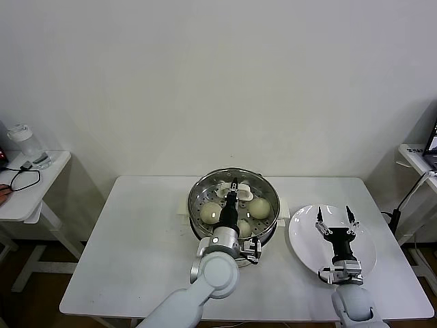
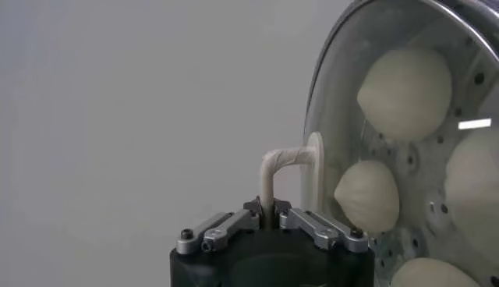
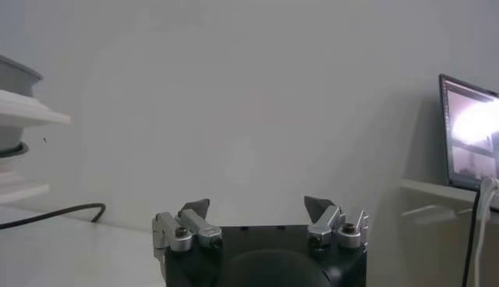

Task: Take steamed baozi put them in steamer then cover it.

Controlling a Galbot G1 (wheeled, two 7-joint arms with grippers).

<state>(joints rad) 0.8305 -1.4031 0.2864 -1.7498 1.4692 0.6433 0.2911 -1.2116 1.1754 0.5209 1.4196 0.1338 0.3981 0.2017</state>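
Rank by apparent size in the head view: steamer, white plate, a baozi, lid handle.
1. steamer and white plate: similar footprint; steamer looks slightly wider, but it stands taller and nearer the camera, so not ranked apart.
2. baozi.
3. lid handle, partly hidden by the left gripper clamped on it.

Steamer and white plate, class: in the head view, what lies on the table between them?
Nothing: in the head view a narrow strip of bare table separates the steamer from the white plate. The right gripper hovers open over the plate, not in the gap.
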